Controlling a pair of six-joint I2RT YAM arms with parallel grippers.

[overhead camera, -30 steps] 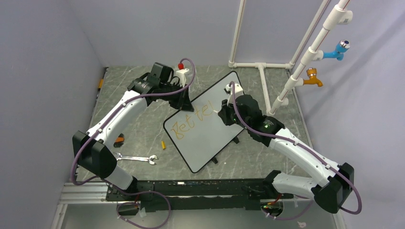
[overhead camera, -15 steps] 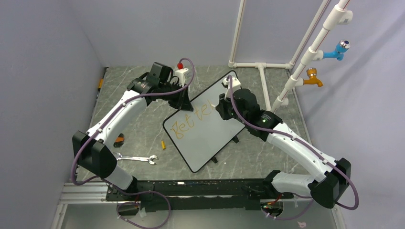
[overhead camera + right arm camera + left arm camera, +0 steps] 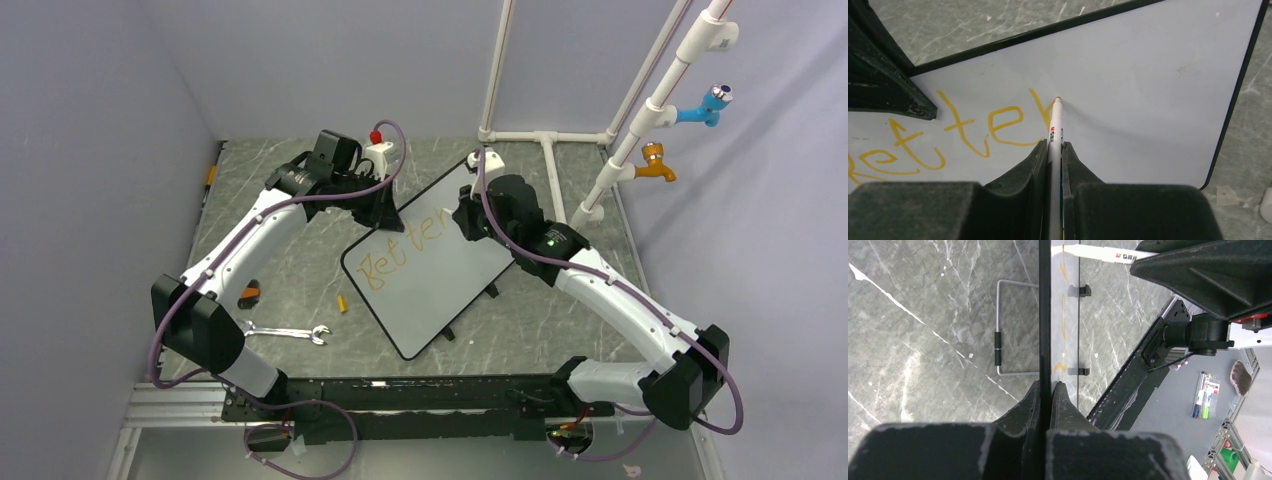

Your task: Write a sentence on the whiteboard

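The whiteboard (image 3: 440,275) lies tilted on the table, black-framed. Orange lettering (image 3: 405,248) reads "Bette" with a further stroke beginning; in the right wrist view the sentence (image 3: 973,125) shows as "ette" plus a new stroke. My left gripper (image 3: 385,215) is shut on the whiteboard's edge (image 3: 1044,315). My right gripper (image 3: 468,222) is shut on a white marker (image 3: 1054,130), whose tip touches the board (image 3: 1148,75) just right of the last letter. The marker also shows in the left wrist view (image 3: 1108,254).
A wrench (image 3: 285,333), a small yellow cap (image 3: 341,303) and an orange-black item (image 3: 249,294) lie left of the board. A white block with a red knob (image 3: 381,148) is part of my left arm. White pipes with blue and orange taps (image 3: 655,160) rise at right.
My right gripper has moved up along the board with the marker, and the orange lettering has grown from "Bet te" to "Bette" plus a new stroke. The left arm has not moved.
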